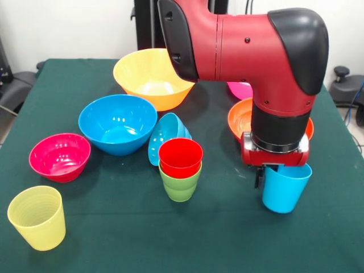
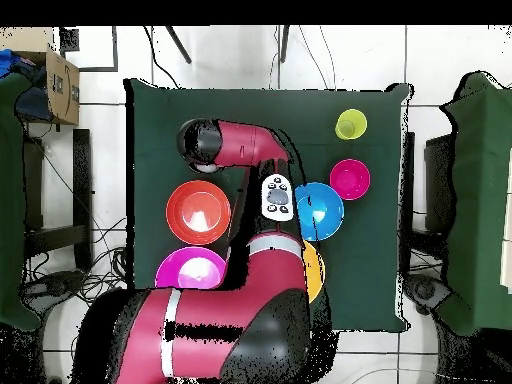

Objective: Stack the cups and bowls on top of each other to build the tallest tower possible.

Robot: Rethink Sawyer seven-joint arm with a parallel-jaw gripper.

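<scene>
My claw [image 1: 272,170] grips the light blue cup [image 1: 285,187] by its rim. The cup hangs just under my wrist, right of the red cup [image 1: 180,157] nested in the green one [image 1: 181,185].

arm [image 1: 250,45] red with black joints. table cloth [image 1: 227,239] dark green. cups: ribbed translucent yellow [image 1: 37,218], red [image 1: 180,157] over lime green [image 1: 180,186], light blue [image 1: 285,187]. bowls: yellow-orange [image 1: 151,78], blue [image 1: 118,123], magenta [image 1: 60,157], light blue [image 1: 165,135], red-orange [image 1: 240,118], pink [image 1: 239,89].
</scene>
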